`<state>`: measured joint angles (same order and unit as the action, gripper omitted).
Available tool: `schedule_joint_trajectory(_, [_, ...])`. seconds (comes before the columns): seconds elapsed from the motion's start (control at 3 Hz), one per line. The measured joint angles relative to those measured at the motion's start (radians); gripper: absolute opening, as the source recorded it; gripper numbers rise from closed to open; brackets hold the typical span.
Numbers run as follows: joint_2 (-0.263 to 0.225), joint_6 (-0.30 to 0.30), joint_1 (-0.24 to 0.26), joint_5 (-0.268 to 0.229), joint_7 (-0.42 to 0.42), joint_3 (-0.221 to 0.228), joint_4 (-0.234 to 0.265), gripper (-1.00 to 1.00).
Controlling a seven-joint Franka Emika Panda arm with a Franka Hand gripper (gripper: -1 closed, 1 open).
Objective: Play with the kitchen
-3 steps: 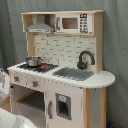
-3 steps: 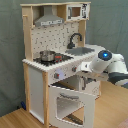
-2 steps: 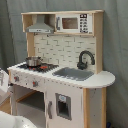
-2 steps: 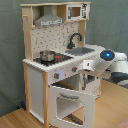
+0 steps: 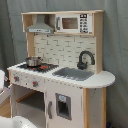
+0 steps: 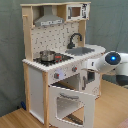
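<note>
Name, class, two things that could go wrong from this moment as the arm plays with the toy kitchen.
1. The oven door hangs open in front of the kitchen; the arm close beside it might knock or strain it.
2. The pot sits loose on the stovetop; a bump could tip it off.

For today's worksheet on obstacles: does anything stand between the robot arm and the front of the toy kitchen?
Nothing visible does. In the second exterior view the arm sits right beside the kitchen, next to the counter's rounded end, above the oven door, which hangs open.
</note>
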<state>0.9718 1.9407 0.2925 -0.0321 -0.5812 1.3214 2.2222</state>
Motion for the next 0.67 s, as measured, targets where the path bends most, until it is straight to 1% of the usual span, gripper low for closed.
schedule_joint_trajectory(0.33, [0.071,-0.068,-0.005,-0.059,0.000,0.017,-0.042,1.00])
schedule_joint_trajectory(0.67, [0.138,-0.112,-0.002,-0.117,0.000,0.048,-0.084,1.00])
